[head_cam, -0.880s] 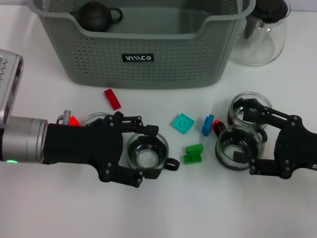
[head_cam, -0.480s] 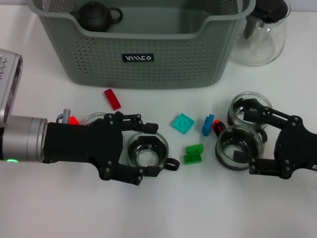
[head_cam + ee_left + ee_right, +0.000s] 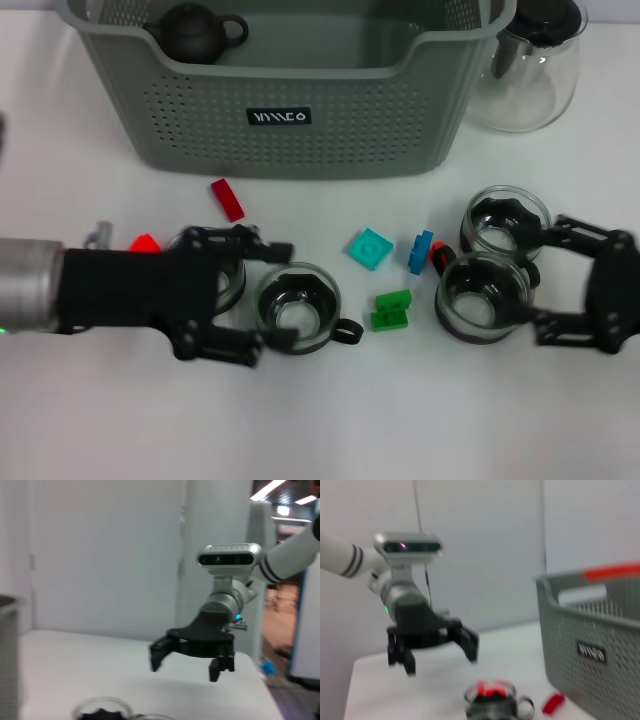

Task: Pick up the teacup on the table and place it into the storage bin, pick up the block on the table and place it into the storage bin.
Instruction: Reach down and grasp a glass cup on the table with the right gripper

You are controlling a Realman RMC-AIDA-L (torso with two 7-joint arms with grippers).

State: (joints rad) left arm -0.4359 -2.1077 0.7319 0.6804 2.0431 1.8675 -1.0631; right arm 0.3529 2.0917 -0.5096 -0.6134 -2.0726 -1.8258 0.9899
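Head view, left gripper (image 3: 268, 296): jaws spread beside a glass teacup (image 3: 296, 310), partly masking a second cup at 9 o'clock.
Head view, right gripper (image 3: 528, 283): blurred, jaws apart beside two more cups.
Head view, storage bin (image 3: 280, 120): at 12 o'clock on the white table (image 3: 330, 420), top cut off; red block (image 3: 227, 199) just below.
Left wrist view: the right gripper (image 3: 186, 662), open, against pale walls.
Right wrist view: the left gripper (image 3: 440, 656), open; bin wall (image 3: 590, 650) at 3 o'clock.
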